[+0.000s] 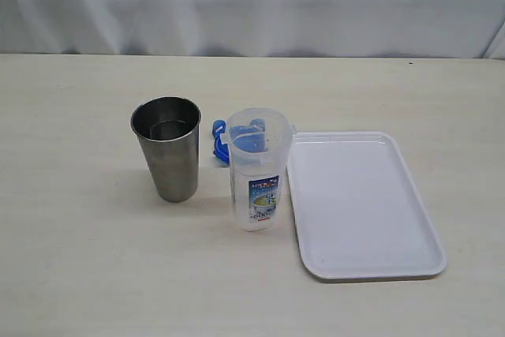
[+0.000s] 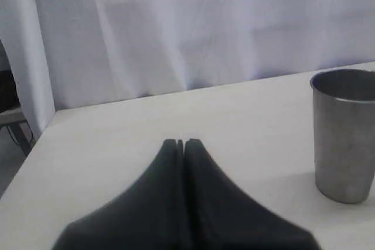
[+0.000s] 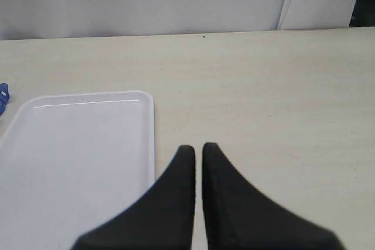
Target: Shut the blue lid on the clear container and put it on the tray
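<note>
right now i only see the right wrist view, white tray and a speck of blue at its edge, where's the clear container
Observer: In the exterior view the clear container stands upright on the table, right beside the tray's left edge, not on the tray.
Operator: lid on it yet
Observer: No, its mouth is uncovered. The blue lid lies on the table just behind the container, partly hidden by it.
Operator: anything else close by
Observer: A steel cup stands upright to the left of the container, apart from it.
</note>
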Robot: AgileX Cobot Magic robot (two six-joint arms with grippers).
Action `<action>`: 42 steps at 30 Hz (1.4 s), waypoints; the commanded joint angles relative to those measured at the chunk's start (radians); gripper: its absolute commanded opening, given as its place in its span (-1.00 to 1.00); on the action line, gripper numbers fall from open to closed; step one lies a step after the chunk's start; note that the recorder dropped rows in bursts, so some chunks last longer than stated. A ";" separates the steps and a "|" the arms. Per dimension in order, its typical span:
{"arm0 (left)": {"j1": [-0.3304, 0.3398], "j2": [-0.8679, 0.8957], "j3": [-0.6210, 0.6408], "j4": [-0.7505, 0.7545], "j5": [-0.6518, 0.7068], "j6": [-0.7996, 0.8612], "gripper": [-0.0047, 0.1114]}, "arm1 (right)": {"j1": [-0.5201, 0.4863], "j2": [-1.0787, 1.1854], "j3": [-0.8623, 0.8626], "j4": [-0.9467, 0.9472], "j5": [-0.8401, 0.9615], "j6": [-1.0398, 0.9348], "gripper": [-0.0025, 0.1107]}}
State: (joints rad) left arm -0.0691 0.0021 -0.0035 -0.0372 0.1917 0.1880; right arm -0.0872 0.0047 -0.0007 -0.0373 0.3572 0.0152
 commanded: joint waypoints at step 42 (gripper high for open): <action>0.003 0.897 -0.130 0.698 -1.097 -0.708 0.80 | -0.003 -0.005 0.001 -0.001 -0.013 0.000 -0.88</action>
State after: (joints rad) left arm -0.0691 0.7725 -0.1302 0.6121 -0.8175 -0.5114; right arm -0.0872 0.0047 -0.0007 -0.0373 0.3572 0.0152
